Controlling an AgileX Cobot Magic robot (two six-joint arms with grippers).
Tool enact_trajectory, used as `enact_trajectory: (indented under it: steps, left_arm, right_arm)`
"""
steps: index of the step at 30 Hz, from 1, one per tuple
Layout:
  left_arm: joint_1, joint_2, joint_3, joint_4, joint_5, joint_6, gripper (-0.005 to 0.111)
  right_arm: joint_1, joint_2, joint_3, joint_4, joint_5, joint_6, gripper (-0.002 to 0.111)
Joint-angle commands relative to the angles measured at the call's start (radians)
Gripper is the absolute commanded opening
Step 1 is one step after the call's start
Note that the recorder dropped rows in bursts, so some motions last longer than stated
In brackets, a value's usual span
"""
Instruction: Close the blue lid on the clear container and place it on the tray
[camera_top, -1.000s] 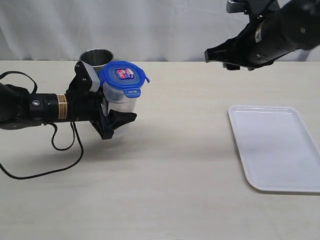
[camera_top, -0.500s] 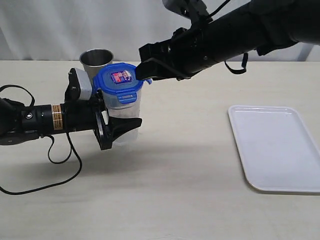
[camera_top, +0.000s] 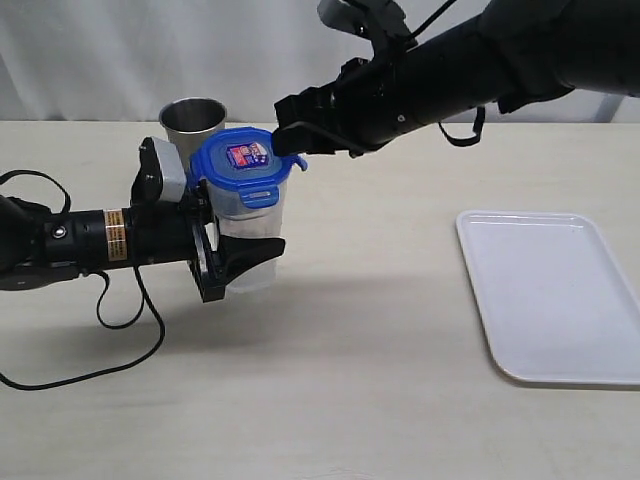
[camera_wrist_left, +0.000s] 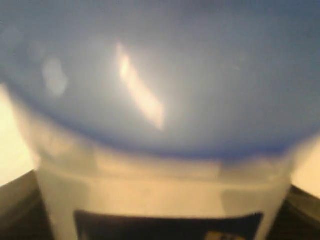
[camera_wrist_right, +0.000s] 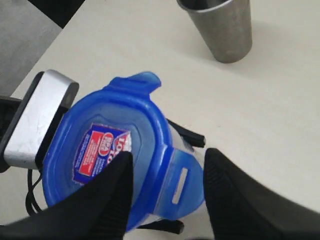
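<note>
Counting one of each: my left gripper (camera_top: 233, 243) clamps the container (camera_top: 252, 215), lid (camera_top: 243, 160) on top, cup (camera_top: 190, 115) just behind; my right gripper (camera_top: 288, 122) hovers spread at the lid's edge; tray (camera_top: 550, 290) lies well apart, right.

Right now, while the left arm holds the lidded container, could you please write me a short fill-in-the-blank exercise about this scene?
1. The blue lid sits on ____ of the clear container, which the left gripper grips.
2. The right gripper has its jaws ____ on either side of one lid flap.
3. In the exterior view, the steel cup stands ____ the container.
4. The tray holds ____.
Missing words: top; open; behind; nothing.
</note>
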Motion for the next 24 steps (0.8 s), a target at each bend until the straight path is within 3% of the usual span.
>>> enact_trajectory:
  steps: [1,5,14,24]
  left_arm:
    - [-0.007,-0.010,0.002,-0.005,-0.034,-0.002,0.000]
    - [-0.007,-0.010,0.002,-0.005,-0.034,-0.002,0.000]
    - [-0.007,-0.010,0.002,0.000,-0.034,0.003,0.000]
    - [-0.007,-0.010,0.002,-0.003,-0.034,0.009,0.000]
  right_arm:
    - [0.000,0.001,-0.048,-0.046,0.024,0.003,0.044]
    - [0.000,0.015,-0.056,-0.046,0.040,0.003,0.054]
    - [0.000,0.058,-0.057,-0.046,0.083,-0.001,0.046]
    - [0.000,0.109,-0.057,-0.046,0.188,0.010,0.046]
